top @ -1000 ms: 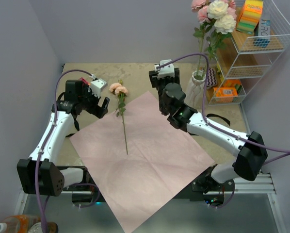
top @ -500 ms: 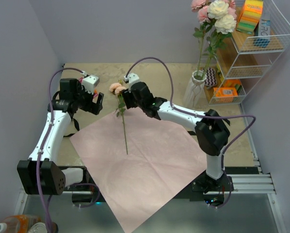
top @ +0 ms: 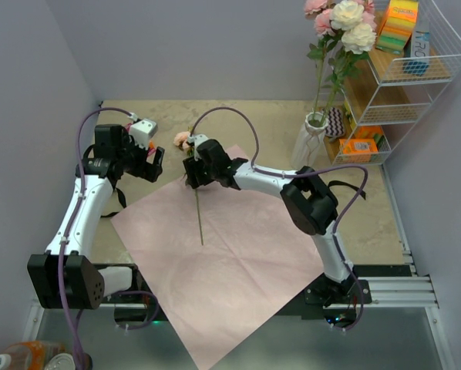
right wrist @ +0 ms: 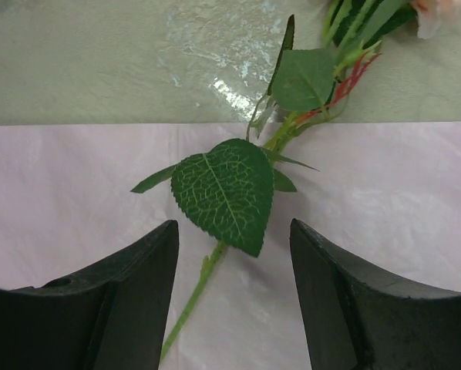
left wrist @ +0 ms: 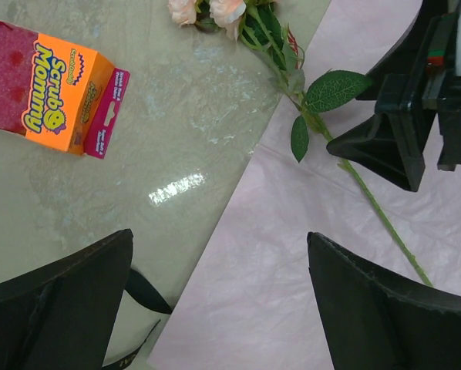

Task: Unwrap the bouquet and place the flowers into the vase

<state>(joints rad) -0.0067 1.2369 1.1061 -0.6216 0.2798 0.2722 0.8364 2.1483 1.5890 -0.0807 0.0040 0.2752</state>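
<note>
One peach-headed rose stem [top: 197, 208] is laid across the far corner of the flattened pink paper [top: 238, 262], heads off the sheet on the table [top: 254, 116], while the other flowers [top: 342, 23] are stood in the white vase [top: 307, 142] beside the wire rack [top: 415, 77]. The right gripper [right wrist: 232, 231] is lowered over the stem, fingers spread either side of it, apparently not pinching. The left gripper [left wrist: 219, 239] is held spread wide over the paper's edge, near a Scrub Mommy box [left wrist: 49, 100].
</note>
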